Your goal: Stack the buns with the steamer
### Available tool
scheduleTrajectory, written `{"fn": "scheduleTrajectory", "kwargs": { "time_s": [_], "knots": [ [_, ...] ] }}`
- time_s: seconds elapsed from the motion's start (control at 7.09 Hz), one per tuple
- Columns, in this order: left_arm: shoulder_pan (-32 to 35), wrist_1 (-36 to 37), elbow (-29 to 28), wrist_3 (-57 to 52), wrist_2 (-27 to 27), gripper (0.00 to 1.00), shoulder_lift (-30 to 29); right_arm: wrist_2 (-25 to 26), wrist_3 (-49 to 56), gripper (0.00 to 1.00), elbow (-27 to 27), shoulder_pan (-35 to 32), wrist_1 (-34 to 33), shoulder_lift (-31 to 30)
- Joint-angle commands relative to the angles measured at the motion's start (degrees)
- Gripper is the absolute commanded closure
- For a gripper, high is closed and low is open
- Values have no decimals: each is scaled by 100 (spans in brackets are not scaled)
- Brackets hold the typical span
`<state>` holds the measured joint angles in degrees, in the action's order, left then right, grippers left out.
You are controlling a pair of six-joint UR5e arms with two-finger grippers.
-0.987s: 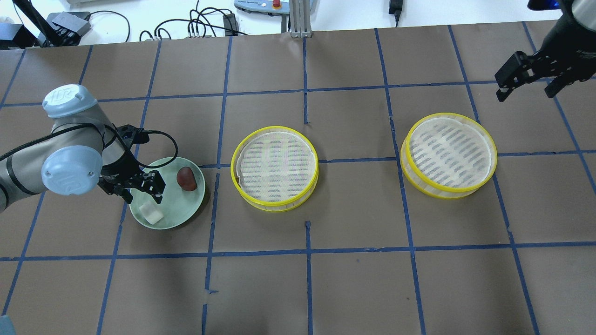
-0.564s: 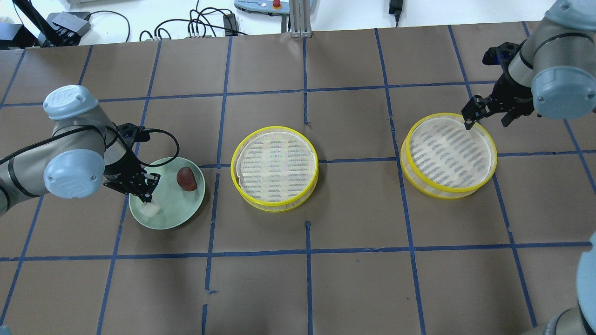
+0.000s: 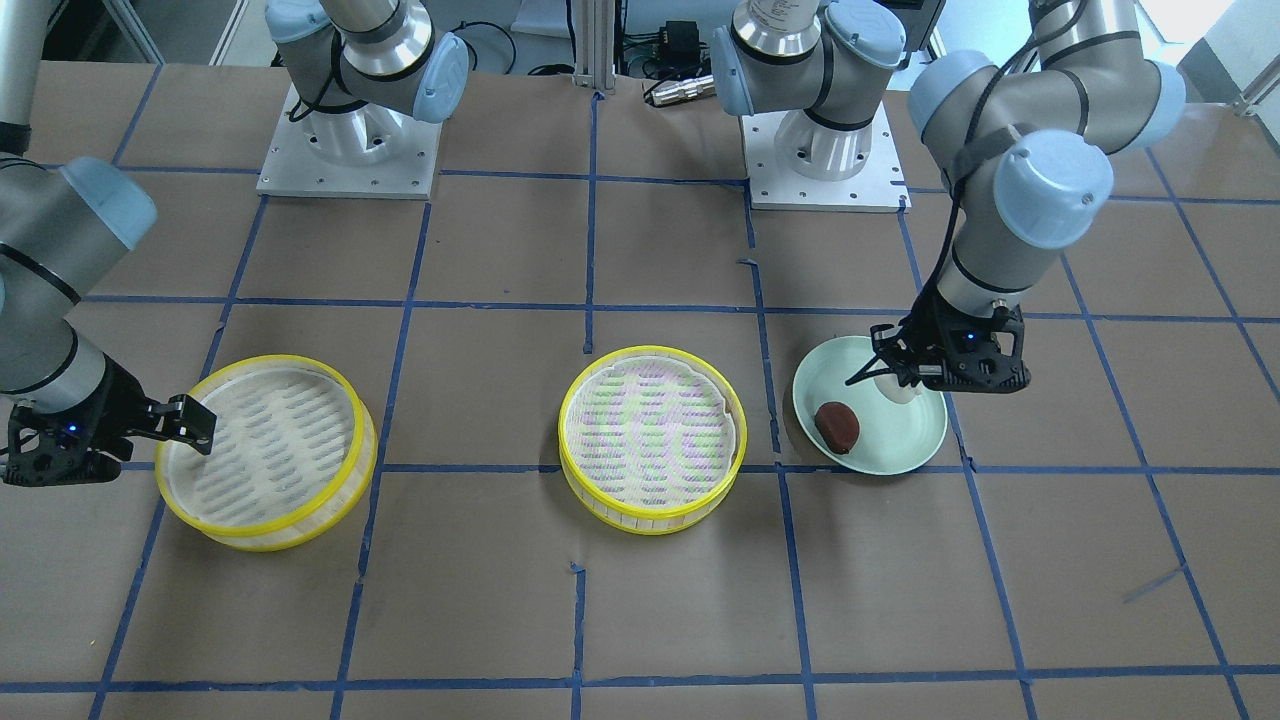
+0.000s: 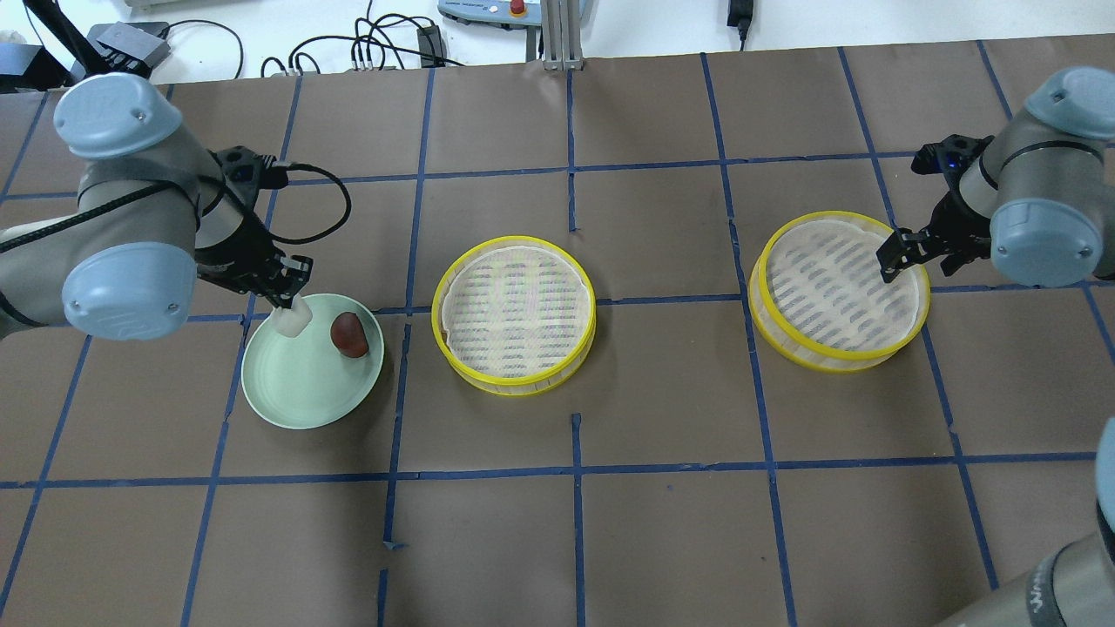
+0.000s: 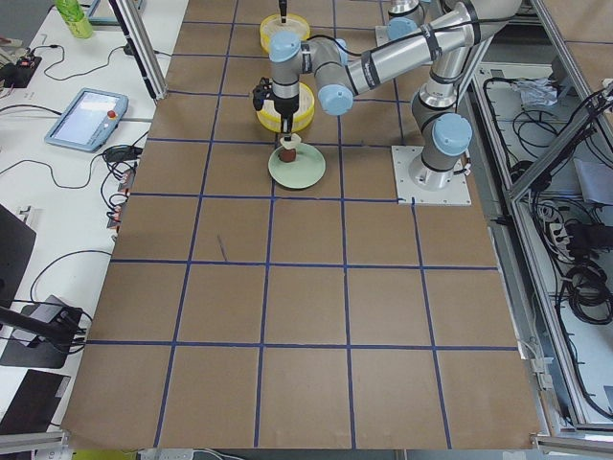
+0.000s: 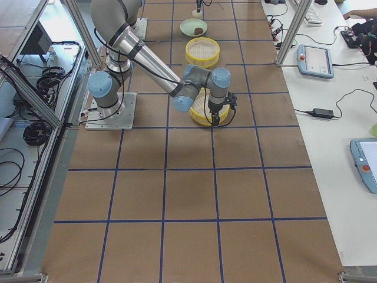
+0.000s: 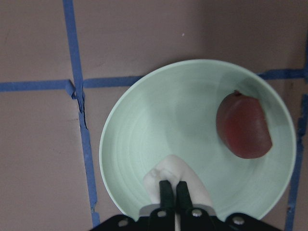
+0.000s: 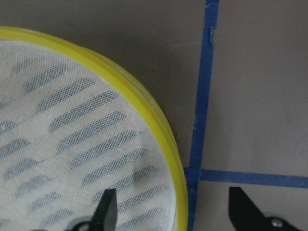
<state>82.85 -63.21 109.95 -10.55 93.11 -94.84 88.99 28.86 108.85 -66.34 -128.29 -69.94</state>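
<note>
My left gripper (image 4: 286,296) is shut on the white bun (image 4: 293,321) and holds it above the far left part of the pale green plate (image 4: 305,396). The left wrist view shows the fingers (image 7: 167,192) pinching the white bun (image 7: 192,185). The dark reddish-brown bun (image 4: 348,334) lies on the plate's right side, but on its left in the front view (image 3: 837,426). One yellow-rimmed steamer (image 4: 514,313) stands at the centre, another (image 4: 841,292) at the right. My right gripper (image 4: 908,249) is open, its jaws astride the right steamer's rim (image 8: 163,139).
Brown paper with a blue tape grid covers the table (image 4: 575,522). Cables and boxes (image 4: 366,43) lie beyond the far edge. Both arm bases (image 3: 345,150) stand at the robot's side of the table.
My left gripper has shut on the white bun and lifted it toward the plate's far edge. My right gripper has come down from the far right to the right steamer's rim.
</note>
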Motion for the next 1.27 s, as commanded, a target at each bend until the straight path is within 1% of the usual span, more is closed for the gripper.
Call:
{"fn": "scheduleTrajectory", "kwargs": {
  "time_s": [0.0, 0.14, 0.28, 0.42, 0.56, 0.71, 0.85, 0.99, 1.13],
  "knots": [
    [878, 62, -385, 1304, -475, 99, -104, -5, 32, 72, 13, 7, 32, 7],
    [1169, 107, -386, 1797, -591, 99, -270, -5, 32, 83, 5, 7, 24, 6],
    [1581, 577, -386, 2159, -688, 99, -550, 13, 32, 89, -13, 7, 6, 6],
    [1837, 1139, -386, 2537, -646, 99, -1005, 56, -2, 92, -74, 7, 41, -2],
    [1901, 1571, -386, 2723, -671, 94, -1341, 39, -38, 93, -248, 7, 215, -28],
    [1901, 1584, -386, 2786, -680, 53, -1379, -4, -308, 93, -659, 7, 1000, -81],
    [1910, 1610, -386, 2839, -689, 21, -1362, -240, -371, 95, -1124, -2, 1869, -81],
    [1901, 1619, -404, 2831, -689, 17, -1344, -442, -381, 95, -1216, -80, 2087, -99],
    [1901, 1610, -412, 2778, -672, 15, -1283, -331, -650, 95, -1243, -324, 2098, -186]
  ]
}}
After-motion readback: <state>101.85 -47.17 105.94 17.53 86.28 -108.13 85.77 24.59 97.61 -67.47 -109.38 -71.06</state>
